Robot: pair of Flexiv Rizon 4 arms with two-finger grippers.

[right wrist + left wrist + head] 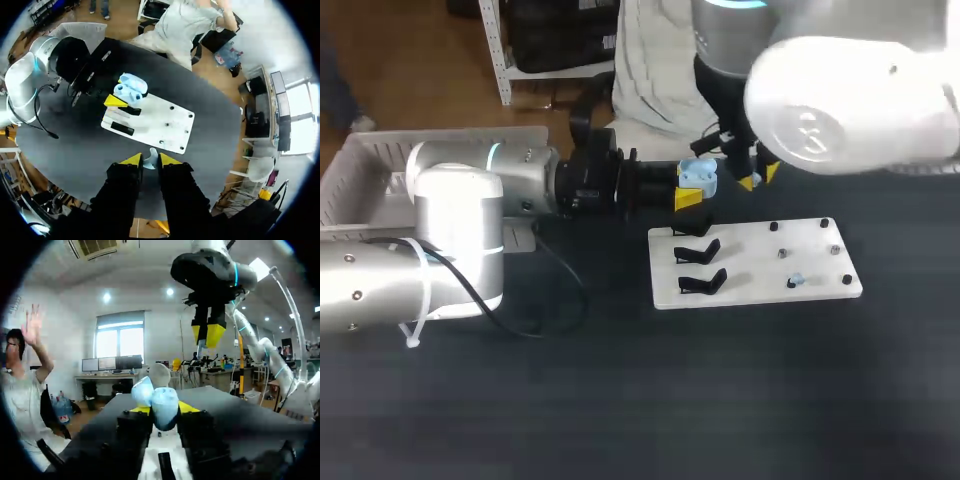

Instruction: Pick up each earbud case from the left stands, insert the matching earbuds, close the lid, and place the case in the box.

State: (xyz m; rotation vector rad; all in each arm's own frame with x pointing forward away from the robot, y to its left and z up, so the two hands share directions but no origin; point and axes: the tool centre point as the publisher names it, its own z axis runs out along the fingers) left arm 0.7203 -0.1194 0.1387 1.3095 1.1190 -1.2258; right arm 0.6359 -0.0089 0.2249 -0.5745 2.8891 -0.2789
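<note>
Head view: bench [620,400] is showing dark and matt, with a faint ribbing across it. Left arm [450,230] is coming in low from the left, and right arm [850,95] is hanging over the far side. Box [360,170] is sitting at the far left, behind the left arm. White board [750,262] is lying mid-bench. The three black stands [700,252] showing on its left part are carrying nothing, and a second earbud [796,282] is lying on its right part.

Left gripper [692,190] is holding the pale blue case [164,407] in the air just beyond the board's far left corner. Its jaws are clamping the case from both sides, with the lid [142,390] standing open. Right gripper [150,160] is hovering just beside and above the case, jaws pinching an earbud [151,158].

Step in hand, as I am reading it: inserting an earbud. The next move is calling for a slow descent with the earbud lined up on its matching socket. Only then is release wanted, with the left side holding steady. Both sockets are still empty.
</note>
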